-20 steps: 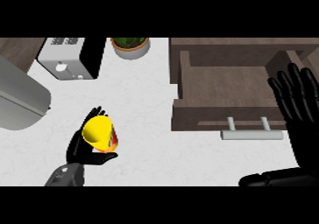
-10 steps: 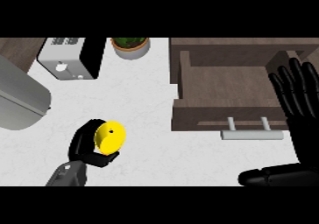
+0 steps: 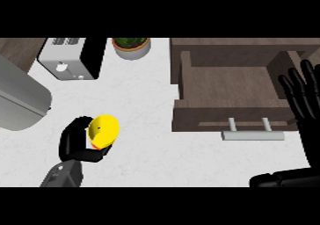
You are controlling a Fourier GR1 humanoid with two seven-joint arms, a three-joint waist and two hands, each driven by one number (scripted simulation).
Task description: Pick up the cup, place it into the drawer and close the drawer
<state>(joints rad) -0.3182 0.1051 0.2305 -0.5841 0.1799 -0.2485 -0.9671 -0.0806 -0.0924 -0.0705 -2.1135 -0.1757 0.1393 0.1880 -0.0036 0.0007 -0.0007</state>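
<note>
The yellow cup (image 3: 103, 130) is in the lower left of the frame, above the white counter (image 3: 150, 132). The left hand (image 3: 81, 141) curls around it and holds it. There is bare counter between the cup and the open drawer (image 3: 227, 88) in the upper right. The drawer's handle (image 3: 251, 135) sticks out at its lower edge. The right hand (image 3: 305, 94) rests at the right edge, fingers straight. A toaster (image 3: 68, 59) and a plant pot (image 3: 131, 47) sit along the top.
</note>
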